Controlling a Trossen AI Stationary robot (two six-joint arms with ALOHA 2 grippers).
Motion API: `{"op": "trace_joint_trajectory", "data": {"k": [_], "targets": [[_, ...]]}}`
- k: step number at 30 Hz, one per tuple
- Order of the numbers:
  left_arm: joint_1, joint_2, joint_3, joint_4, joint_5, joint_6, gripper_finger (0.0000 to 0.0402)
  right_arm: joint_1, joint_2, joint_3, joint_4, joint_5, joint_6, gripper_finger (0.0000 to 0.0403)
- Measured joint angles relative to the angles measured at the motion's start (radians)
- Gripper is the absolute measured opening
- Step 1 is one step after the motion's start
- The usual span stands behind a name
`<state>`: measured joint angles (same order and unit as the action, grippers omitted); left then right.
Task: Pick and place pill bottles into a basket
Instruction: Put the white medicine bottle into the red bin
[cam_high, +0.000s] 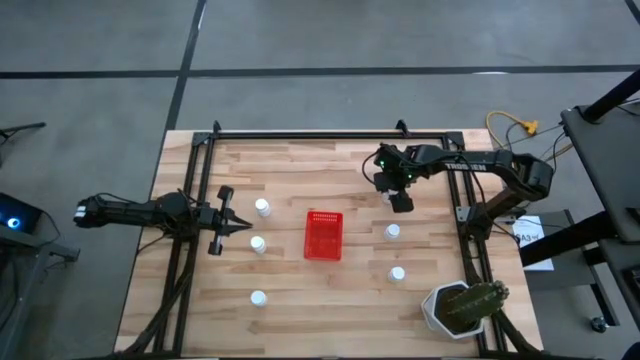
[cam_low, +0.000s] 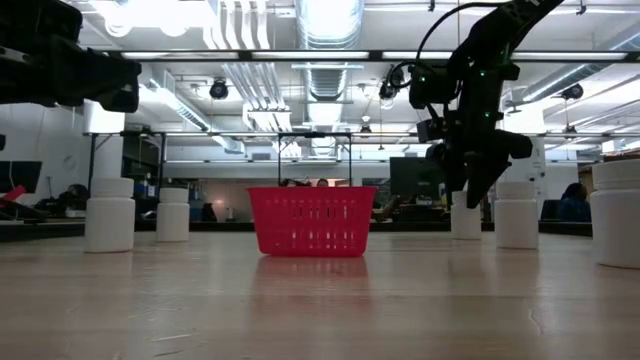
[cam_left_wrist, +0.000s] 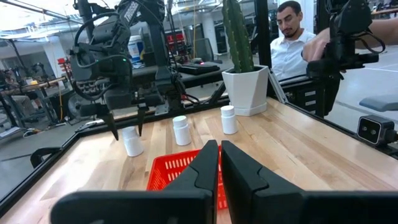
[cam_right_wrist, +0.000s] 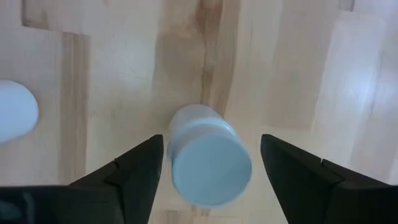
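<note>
Your right gripper hangs wide open over a pill bottle; left gripper closed, empty, w/ basket ahead.

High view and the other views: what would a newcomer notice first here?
The red basket stands empty at the middle of the wooden table, with white pill bottles standing on both sides of it. The right gripper hangs open above one bottle, which shows between its fingers. The left gripper waits shut at the table's left, and a potted cactus stands in the near right corner.
</note>
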<state>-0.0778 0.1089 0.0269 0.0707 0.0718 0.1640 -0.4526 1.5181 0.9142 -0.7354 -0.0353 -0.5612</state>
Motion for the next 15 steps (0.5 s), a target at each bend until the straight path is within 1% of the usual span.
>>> {"op": "trace_joint_trajectory", "data": {"k": [8, 15], "targets": [[0.0, 0.0, 0.0, 0.0, 0.0, 0.0, 0.0002, 0.0, 0.0, 0.0, 0.0, -0.003, 0.004, 0.0254], [0.0, 0.0, 0.0, 0.0, 0.0, 0.0, 0.0002, 0.0, 0.0, 0.0, -0.022, -0.003, 0.005, 0.0237]]}}
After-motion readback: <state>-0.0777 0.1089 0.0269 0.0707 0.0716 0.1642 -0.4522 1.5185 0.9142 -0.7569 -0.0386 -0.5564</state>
